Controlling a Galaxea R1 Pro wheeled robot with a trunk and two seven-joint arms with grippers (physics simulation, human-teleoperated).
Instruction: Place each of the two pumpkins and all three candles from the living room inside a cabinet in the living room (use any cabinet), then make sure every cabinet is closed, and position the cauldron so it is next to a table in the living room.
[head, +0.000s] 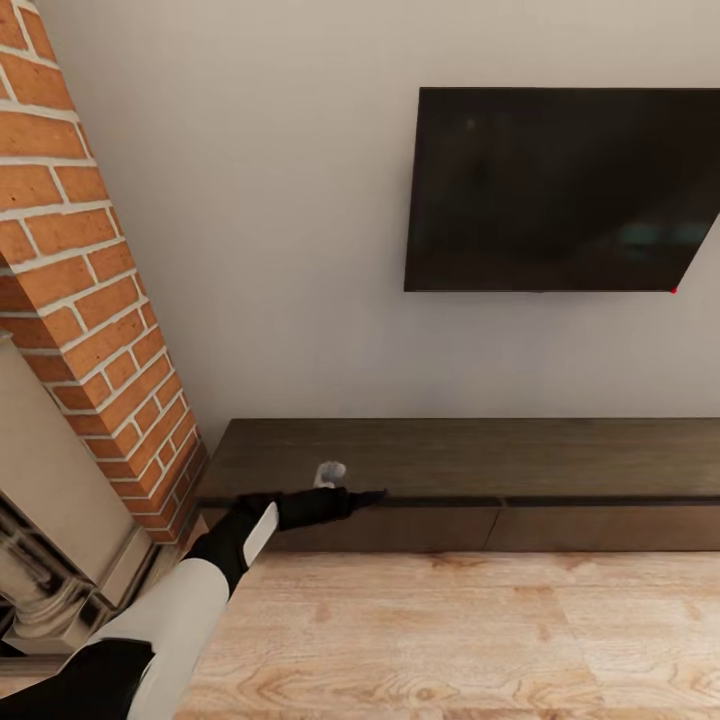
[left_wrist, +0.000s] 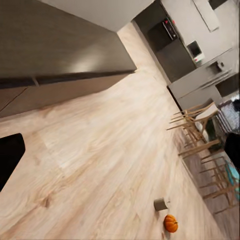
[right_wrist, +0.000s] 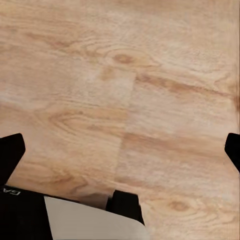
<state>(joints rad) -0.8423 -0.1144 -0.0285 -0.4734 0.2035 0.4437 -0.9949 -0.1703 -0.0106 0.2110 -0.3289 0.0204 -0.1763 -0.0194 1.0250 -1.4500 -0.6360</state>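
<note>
1. The left gripper is reached out to the front lip of the cabinet, at the dark gap above the drawer fronts; whether its fingers are spread or pressed together cannot be told, since they are seen edge-on as one dark point.
2. The tip is judged to be set there so that a handleless drawer can be hooked and pulled; the drawers are seen shut.
3. The right gripper is held spread wide over bare floor, one dark fingertip at each side of its wrist view, with nothing between; it is judged to be merely parked.
4. A small pale shape is seen against the cabinet top just behind the left gripper; what it is cannot be made out.
5. In the left wrist view, one pumpkin and one candle are seen close together on the floor, well apart from the cabinet, near wooden chairs.
6. Above the cabinet a television is mounted; a brick chimney is seen beside it.
</note>
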